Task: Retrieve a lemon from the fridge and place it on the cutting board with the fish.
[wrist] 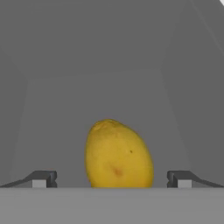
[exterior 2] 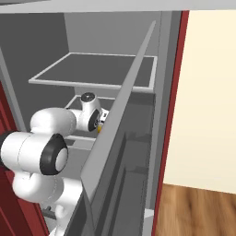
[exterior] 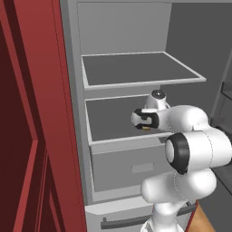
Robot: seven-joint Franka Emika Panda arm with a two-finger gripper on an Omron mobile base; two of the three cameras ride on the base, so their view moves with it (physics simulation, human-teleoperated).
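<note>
End effector (wrist: pixel 111 178) spread wide, nothing pinched; lemon (wrist: pixel 118 153) sits dead ahead, centred between the fingertips (wrist: pixel 43 178) on the fridge (exterior: pixel 72 90) shelf (exterior: pixel 108 136). Risk: lemon's rounded, so closing off-centre or nudging it first could roll it deeper. Shelf above is close overhead, side walls flank it; clear room is straight back out.

We see flat, even rendered light, no clear source, no glare. The fridge (exterior: pixel 122 81) interior reads dim mid-grey, with soft darker shading under its shelves. The lemon (wrist: pixel 118 155) is bright with gentle shading at its edges. All views look slightly soft, low-res, jagged along edges. No lens distortion.
</note>
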